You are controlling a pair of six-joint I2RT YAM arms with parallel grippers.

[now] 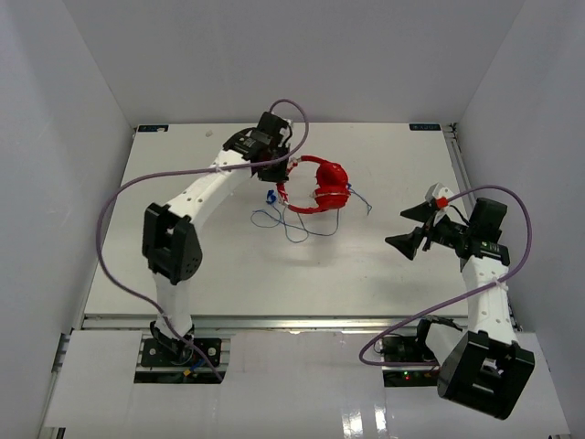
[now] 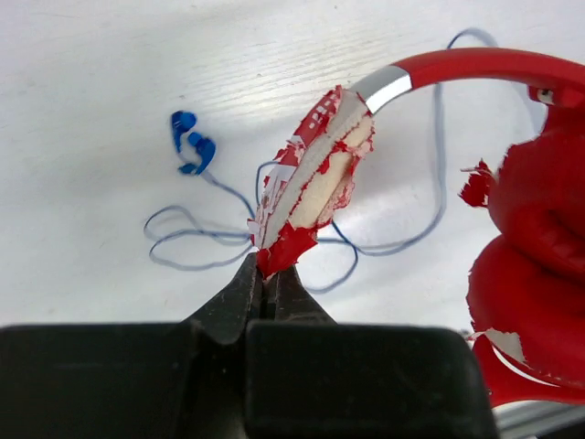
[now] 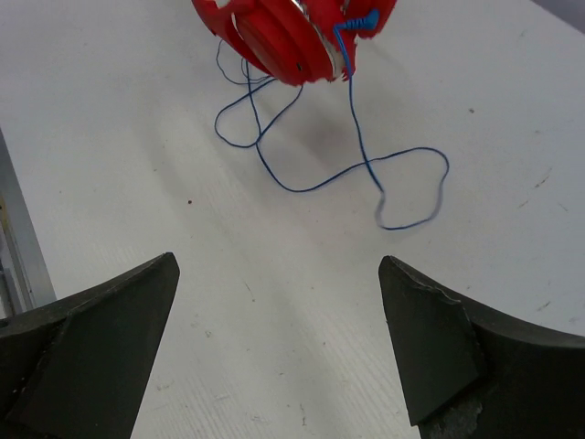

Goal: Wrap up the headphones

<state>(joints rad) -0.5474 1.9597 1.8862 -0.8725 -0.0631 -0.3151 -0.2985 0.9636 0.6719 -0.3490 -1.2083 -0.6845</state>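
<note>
L jaws pinched shut on frayed tip of the headphones (image 2: 315,183) headband, mid-bench (image 1: 274,283) toward 12 o'clock. Cups at 3 o'clock of my grip. Cable (image 3: 357,119) lies in loose loops at 6 o'clock, blue plug (image 2: 192,146) at 9. R jaws spread wide, holding nothing, well apart at 4 o'clock.

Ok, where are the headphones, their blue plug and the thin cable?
headphones (image 1: 331,180), top view, on the red ear cup.
blue plug (image 2: 194,148), left wrist view, on the middle of its body.
cable (image 3: 311,188), right wrist view, on the loose loop trailing from the cups.
</note>
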